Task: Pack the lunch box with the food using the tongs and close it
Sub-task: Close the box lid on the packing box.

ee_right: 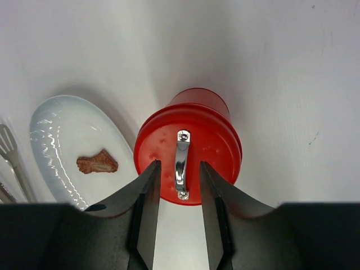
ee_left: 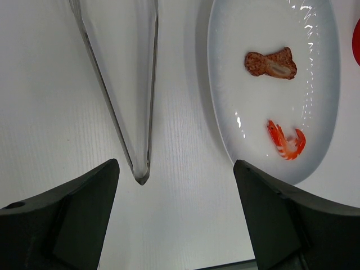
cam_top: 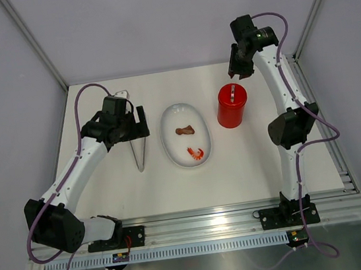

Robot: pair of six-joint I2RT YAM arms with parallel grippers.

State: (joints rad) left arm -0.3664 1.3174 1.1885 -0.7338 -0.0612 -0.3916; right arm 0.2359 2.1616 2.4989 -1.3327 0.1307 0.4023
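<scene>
The red lunch box [cam_top: 232,107] stands right of the plate with its lid on; a silver handle [ee_right: 181,160] crosses the lid. My right gripper [ee_right: 179,164] hovers above the lunch box [ee_right: 188,129], open a little, fingers either side of the handle and gripping nothing. The silver tongs [cam_top: 140,157] lie on the table left of the plate. My left gripper [cam_top: 140,122] is over them, wide open and empty, and the tongs' joined end [ee_left: 141,175] lies just ahead of its left finger. A brown food piece [ee_left: 271,63] and an orange shrimp [ee_left: 287,142] lie on the plate.
The white oval plate [cam_top: 172,119] sits mid-table between the tongs and the lunch box. White walls close off the back and sides. A metal rail [cam_top: 205,221] runs along the near edge by the arm bases.
</scene>
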